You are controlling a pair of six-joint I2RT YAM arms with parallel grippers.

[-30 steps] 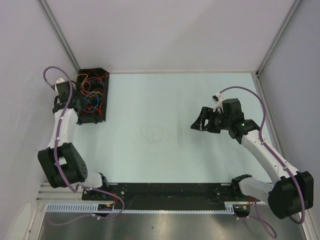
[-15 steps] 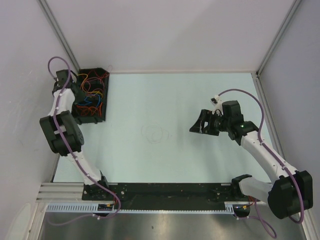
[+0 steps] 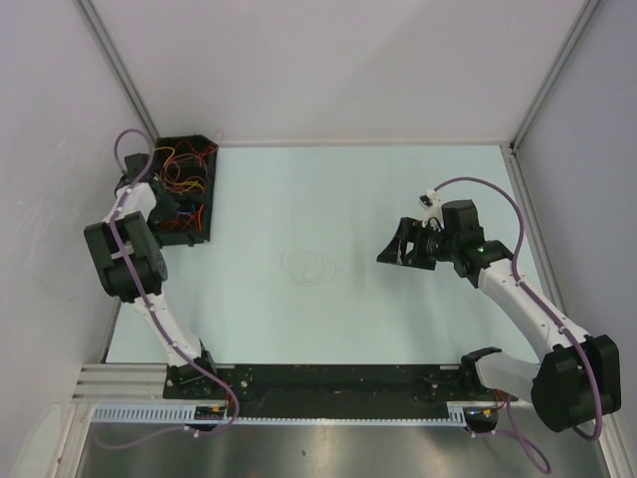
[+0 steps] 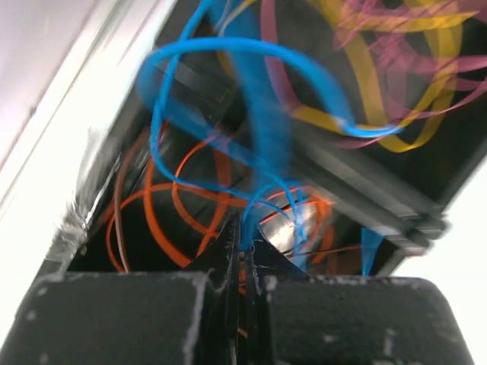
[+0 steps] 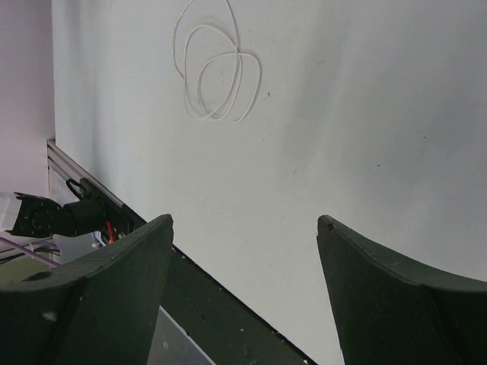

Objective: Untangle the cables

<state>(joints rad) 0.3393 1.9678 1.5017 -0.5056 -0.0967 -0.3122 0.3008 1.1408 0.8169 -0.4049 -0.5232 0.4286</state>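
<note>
Cables (image 3: 184,164) in aimless loops inside black tray (image 3: 187,239)

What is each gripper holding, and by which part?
The left gripper is shut on a thin blue wire, pinched between its fingertips below the wire's loop; end or mid-length cannot be told. The right gripper is open, holding nothing.

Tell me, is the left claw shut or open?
Shut. The left gripper has its fingers pressed together in its wrist view; a blue cable runs into the seam between them, seemingly pinched.
</note>
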